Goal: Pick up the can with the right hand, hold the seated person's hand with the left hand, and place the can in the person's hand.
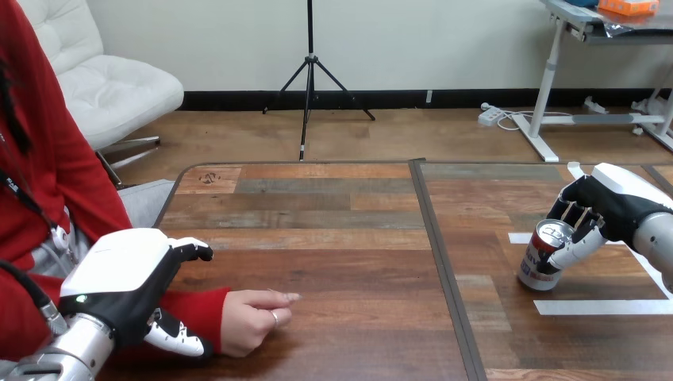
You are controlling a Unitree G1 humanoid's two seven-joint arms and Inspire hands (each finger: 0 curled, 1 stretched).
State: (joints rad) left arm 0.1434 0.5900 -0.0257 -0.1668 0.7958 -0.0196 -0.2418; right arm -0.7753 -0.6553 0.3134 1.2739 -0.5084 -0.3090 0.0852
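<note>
The right hand (pixel 607 208) has its fingers curled round the top of the can (pixel 544 258), which stands upright on the bench (pixel 341 238) at the right, beside white tape (pixel 603 307). The left hand (pixel 127 278) lies over the person's red sleeve (pixel 202 305), just behind the person's hand (pixel 252 319), which rests on the bench. The left hand does not grip the sleeve.

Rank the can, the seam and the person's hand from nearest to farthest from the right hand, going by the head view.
1. The can, at the right, held in the right hand.
2. The seam, running down the middle.
3. The person's hand, far over at the left.
</note>
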